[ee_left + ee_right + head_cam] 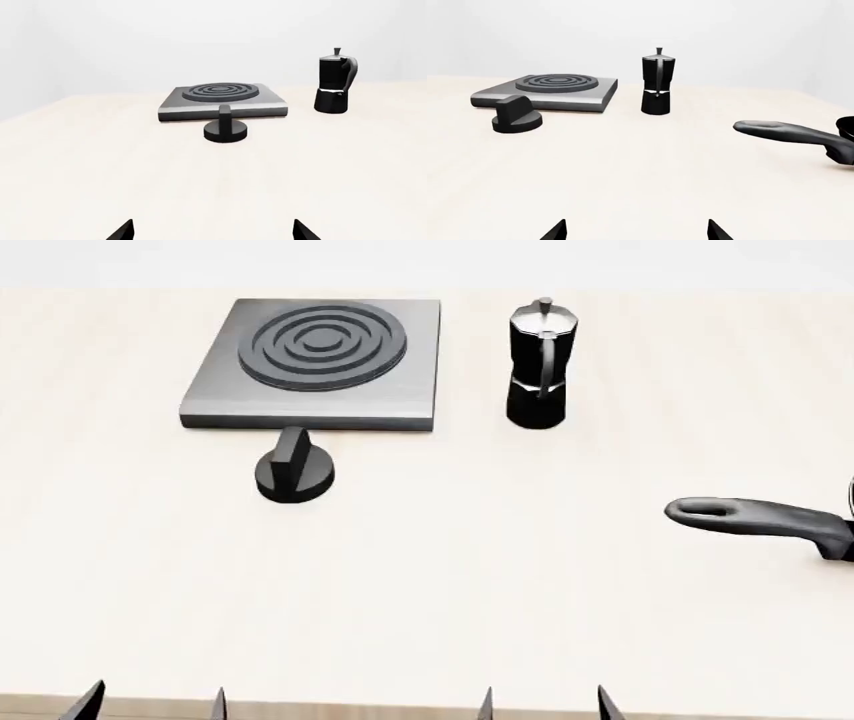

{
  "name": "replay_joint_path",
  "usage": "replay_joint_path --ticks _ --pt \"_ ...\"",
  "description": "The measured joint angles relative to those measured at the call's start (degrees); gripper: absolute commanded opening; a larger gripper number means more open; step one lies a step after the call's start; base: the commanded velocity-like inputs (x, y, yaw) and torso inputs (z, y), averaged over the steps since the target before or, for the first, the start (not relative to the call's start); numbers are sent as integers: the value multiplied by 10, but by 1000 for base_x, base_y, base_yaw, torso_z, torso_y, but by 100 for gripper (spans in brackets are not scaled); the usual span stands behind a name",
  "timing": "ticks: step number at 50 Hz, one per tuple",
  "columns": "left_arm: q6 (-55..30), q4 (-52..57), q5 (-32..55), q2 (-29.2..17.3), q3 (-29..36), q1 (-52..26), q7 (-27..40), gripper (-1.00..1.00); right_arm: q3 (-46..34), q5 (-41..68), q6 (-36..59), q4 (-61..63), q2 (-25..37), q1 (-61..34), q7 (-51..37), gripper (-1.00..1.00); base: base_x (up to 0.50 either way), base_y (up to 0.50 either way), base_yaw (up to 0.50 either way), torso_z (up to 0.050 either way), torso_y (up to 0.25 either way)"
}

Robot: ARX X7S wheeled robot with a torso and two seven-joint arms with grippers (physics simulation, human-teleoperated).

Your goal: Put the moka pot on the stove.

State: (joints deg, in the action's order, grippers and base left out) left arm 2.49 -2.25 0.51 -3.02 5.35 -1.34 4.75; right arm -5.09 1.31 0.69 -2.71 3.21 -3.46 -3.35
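The moka pot stands upright on the pale table, just right of the stove, a grey slab with a ringed burner. Both also show in the left wrist view, moka pot and stove, and in the right wrist view, moka pot and stove. My left gripper and right gripper hover at the table's near edge, far from the pot. Each is open with nothing between its fingertips: left gripper, right gripper.
A short black round knob sits in front of the stove. A long black pan handle reaches in from the right edge. The table's near edge runs just under the grippers.
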Motion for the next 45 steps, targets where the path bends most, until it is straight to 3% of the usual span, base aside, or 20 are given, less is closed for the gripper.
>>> replay_joint_path --ticks 45 --pt "-13 19 45 -37 21 -44 34 100 -45 15 -17 6 25 -25 -39 100 49 0 0 0 0"
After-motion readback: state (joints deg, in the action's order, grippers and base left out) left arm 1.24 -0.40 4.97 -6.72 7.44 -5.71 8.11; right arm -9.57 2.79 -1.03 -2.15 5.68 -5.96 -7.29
